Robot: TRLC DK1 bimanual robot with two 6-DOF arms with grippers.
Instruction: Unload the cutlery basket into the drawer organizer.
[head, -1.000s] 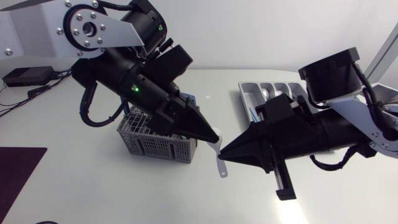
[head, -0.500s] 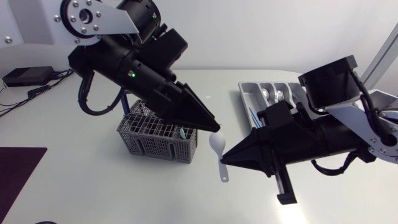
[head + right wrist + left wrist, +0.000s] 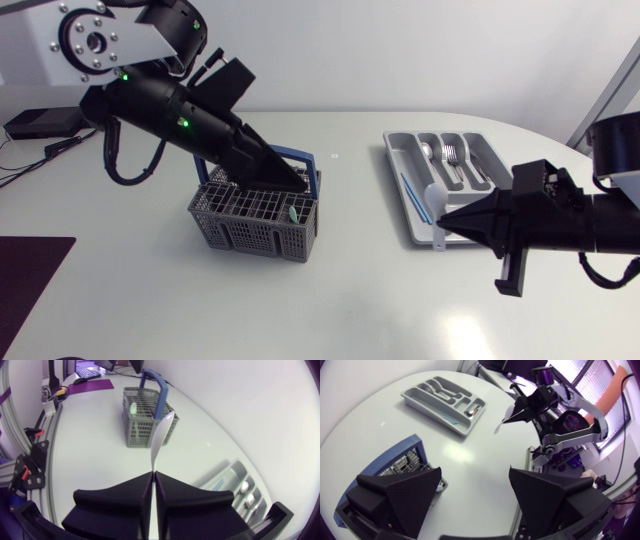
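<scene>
My right gripper [image 3: 446,216] is shut on a white plastic spoon [image 3: 438,205] and holds it over the front edge of the grey drawer organizer [image 3: 400,152]. In the right wrist view the spoon [image 3: 161,434] sticks out ahead of the shut gripper [image 3: 152,478], bowl end away. My left gripper [image 3: 298,184] hangs open and holds nothing above the grey cutlery basket [image 3: 250,228] with its blue handle [image 3: 312,168]. In the left wrist view that gripper [image 3: 475,474] has its fingers wide apart, with the basket [image 3: 395,462] under one finger and the organizer [image 3: 420,404] far ahead.
The organizer holds a metal fork [image 3: 450,154], a spoon [image 3: 427,152] and a thin blue piece [image 3: 412,194]. A pale green item [image 3: 291,212] stands in the basket. A dark mat [image 3: 30,275] lies at the table's left front, a black box [image 3: 42,122] at the back left.
My left gripper opened and let go of the white spoon, then drew back over the basket. My right gripper, shut on the spoon, carried it right to the organizer.
</scene>
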